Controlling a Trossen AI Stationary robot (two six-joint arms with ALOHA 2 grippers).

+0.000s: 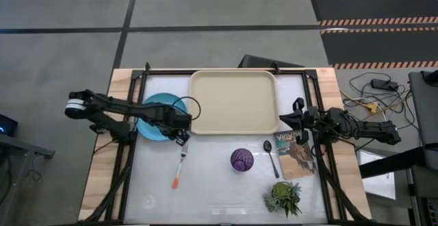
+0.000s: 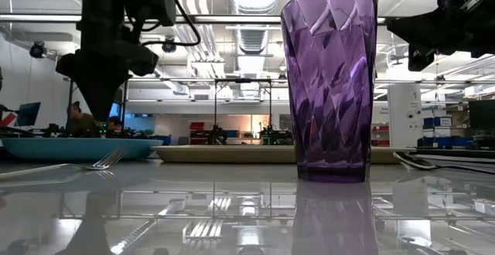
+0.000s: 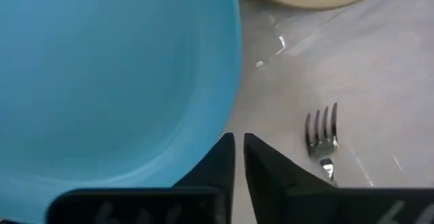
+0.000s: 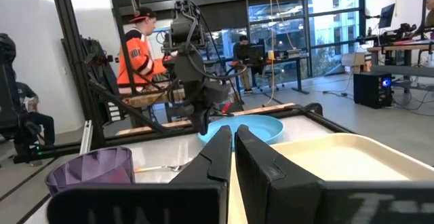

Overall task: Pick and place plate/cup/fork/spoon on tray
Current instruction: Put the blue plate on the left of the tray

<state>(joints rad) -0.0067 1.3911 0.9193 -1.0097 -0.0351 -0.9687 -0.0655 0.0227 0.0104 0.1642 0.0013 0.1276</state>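
1. We see the left tool hanging at the plate's near-right rim, right above the fork's tines. In its wrist view the two fingers stand almost together, only a thin slit between them, and nothing is in them.
2. The right tool waits just beside the tray's right edge, raised over the book. Its fingers are likewise pressed nearly shut and hold nothing.
3. Now the task's things. The light-blue plate lies on the desk, touching or just beside the tray's left edge; we cannot tell which. The cream tray holds nothing.
4. The fork lies below the plate, tines toward it, orange handle end toward the desk's front. The purple cup stands upright in front of the tray, with the dark spoon just to its right, between cup and book.
5. A small green potted plant sits near the front right of the glossy white desk.
6. Beyond the desk, the right wrist view shows a workshop with a person in an orange top and another seated at a far desk.
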